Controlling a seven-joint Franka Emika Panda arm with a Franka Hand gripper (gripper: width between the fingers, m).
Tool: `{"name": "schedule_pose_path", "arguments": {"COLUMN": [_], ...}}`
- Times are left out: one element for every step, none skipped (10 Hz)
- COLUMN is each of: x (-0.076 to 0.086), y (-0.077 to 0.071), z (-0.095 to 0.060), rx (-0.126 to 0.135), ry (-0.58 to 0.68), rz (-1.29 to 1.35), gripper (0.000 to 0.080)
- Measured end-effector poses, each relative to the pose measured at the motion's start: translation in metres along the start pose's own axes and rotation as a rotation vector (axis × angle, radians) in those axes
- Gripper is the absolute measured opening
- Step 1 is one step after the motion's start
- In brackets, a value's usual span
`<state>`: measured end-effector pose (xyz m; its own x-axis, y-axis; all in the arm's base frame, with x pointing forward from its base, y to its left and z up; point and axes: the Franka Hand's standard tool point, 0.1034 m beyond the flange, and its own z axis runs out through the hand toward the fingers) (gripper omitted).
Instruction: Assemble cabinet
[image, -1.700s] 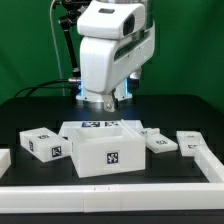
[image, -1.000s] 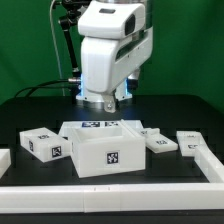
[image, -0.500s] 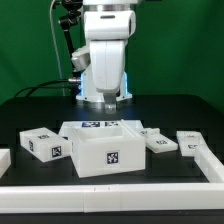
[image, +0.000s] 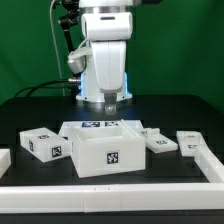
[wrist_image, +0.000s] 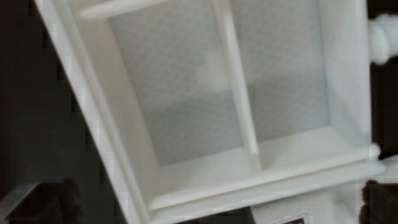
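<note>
The cabinet (image: 103, 148) is a white open-topped box with a tag on its front, standing mid-table. My gripper (image: 108, 100) hangs above its back edge, clear of it, and nothing is held. In the wrist view I look straight down into the cabinet (wrist_image: 178, 110), where a thin inner divider (wrist_image: 237, 90) splits the floor into two compartments. My gripper (wrist_image: 217, 198) is open. Its dark fingertips (wrist_image: 64, 200) stand far apart at the picture's edges, with nothing between them.
A small tagged white block (image: 45, 144) lies at the cabinet's exterior-view left, and two flatter tagged pieces (image: 160, 142) (image: 190, 143) lie at its right. A white rail (image: 110, 186) runs along the front and up the right side (image: 211, 160). The table is black.
The hand has turned about its vertical axis, so it now shows its narrow side to the exterior view. It stays above the cabinet with the jaws still open. No part has moved.
</note>
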<state>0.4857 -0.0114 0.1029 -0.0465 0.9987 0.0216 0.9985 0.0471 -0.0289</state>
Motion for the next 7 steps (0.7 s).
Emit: {"name": "schedule_pose_path", "arguments": {"x": [0.001, 0.000, 0.001, 0.000, 0.000, -0.001, -0.001], "y": [-0.008, -0.017, -0.021, -0.020, -0.020, -0.021, -0.022], "z": [0.006, 0.012, 0.016, 0.015, 0.016, 0.016, 0.016], "rx": [0.002, 0.018, 0.022, 0.021, 0.022, 0.022, 0.026], "ry": [0.001, 0.004, 0.003, 0.002, 0.002, 0.002, 0.003], "rz": [-0.103, -0.182, -0.183, -0.178, -0.176, -0.176, -0.176], "gripper": [0.0797, 0.0797, 0.0797, 0.0797, 0.0797, 0.0797, 0.0797]}}
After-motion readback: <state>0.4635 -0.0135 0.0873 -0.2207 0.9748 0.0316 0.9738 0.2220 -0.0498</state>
